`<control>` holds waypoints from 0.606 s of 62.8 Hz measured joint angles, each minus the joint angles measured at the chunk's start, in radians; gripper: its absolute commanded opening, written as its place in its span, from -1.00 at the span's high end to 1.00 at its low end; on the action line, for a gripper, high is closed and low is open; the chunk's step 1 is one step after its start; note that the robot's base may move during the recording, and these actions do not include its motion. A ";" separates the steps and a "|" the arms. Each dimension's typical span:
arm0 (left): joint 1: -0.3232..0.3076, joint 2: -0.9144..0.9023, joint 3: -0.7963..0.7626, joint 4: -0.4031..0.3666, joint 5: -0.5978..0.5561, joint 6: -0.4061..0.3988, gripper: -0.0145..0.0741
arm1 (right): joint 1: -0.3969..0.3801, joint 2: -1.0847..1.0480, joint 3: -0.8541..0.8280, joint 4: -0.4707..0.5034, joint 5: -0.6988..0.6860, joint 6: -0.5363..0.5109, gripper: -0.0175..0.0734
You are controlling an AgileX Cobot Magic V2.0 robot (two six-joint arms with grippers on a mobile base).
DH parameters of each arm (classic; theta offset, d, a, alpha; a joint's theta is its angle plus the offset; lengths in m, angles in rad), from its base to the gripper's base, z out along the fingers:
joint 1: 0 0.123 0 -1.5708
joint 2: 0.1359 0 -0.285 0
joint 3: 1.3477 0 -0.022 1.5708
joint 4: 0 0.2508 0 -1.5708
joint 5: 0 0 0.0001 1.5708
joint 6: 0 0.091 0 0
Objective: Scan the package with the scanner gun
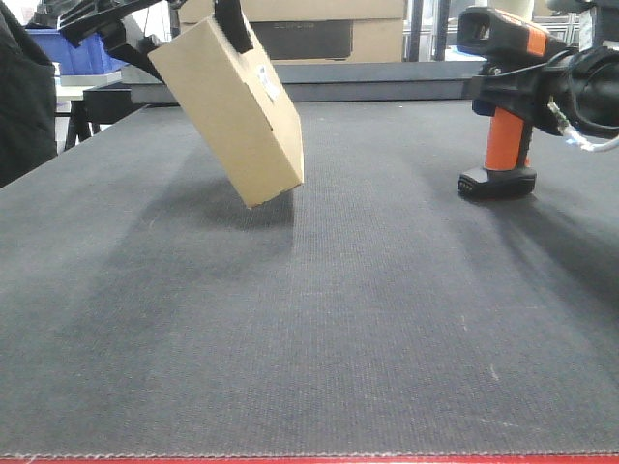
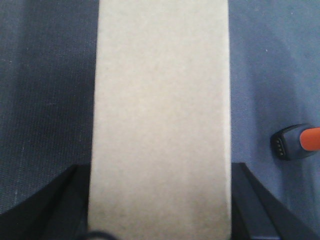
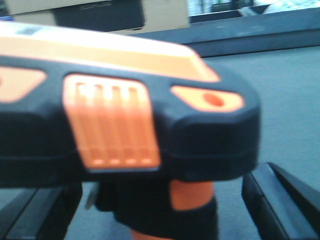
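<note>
- Left hand (image 1: pixel 234 29) holds the package (image 1: pixel 232 111) at 10 o'clock, fingers clamped on two opposite sides. The box is tilted, its low corner close to the desk (image 1: pixel 338 338); contact unclear.
- White label (image 1: pixel 268 85) sits on the face turned toward 3 o'clock.
- Scanner gun (image 1: pixel 505 135) stands on its base at 2 o'clock, well apart from the package. Right hand (image 1: pixel 513 89) flanks its head; cannot tell if it grips.
- Likely step: aim head at label. Square the label to the scanner, box steady.
- Blue bin (image 1: pixel 73 48) at 11 o'clock: contents hidden.
</note>
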 measured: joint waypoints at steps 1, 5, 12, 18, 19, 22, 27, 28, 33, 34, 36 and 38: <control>0.000 0.000 0.000 0.000 0.000 0.000 0.92 | -0.002 0.000 0.000 -0.012 0.000 0.007 -0.62; 0.000 0.000 0.000 0.000 0.000 0.000 0.92 | -0.013 0.000 0.000 -0.045 0.004 0.034 -0.62; 0.000 0.000 0.000 0.002 0.000 0.000 0.92 | -0.026 0.000 0.000 -0.076 0.004 0.053 -0.62; 0.000 0.000 0.000 0.002 0.000 0.000 0.92 | -0.033 0.000 0.000 -0.093 0.004 0.072 -0.62; 0.000 0.000 0.000 0.002 0.000 0.000 0.92 | -0.035 0.000 0.000 -0.093 0.004 0.074 -0.62; 0.000 0.000 0.000 0.002 0.000 0.000 0.92 | -0.034 0.000 0.000 -0.095 0.004 0.079 -0.62; 0.000 0.000 0.000 0.002 0.000 0.000 0.92 | -0.034 0.000 0.000 -0.099 0.004 0.080 -0.62; 0.000 0.000 0.000 0.002 0.000 0.000 0.92 | -0.034 0.000 0.000 -0.099 0.004 0.082 -0.62; 0.000 0.000 0.000 0.002 0.000 0.000 0.92 | -0.034 0.000 0.000 -0.103 -0.003 0.082 -0.62; 0.000 0.000 0.000 0.002 0.000 0.000 0.92 | -0.034 0.000 0.000 -0.103 -0.006 0.082 -0.61; 0.000 0.000 0.000 0.002 0.000 0.000 0.92 | -0.034 0.000 0.000 -0.103 -0.009 0.084 -0.58; 0.000 0.000 0.000 0.002 0.000 0.000 0.92 | -0.034 0.000 0.000 -0.103 -0.011 0.084 -0.53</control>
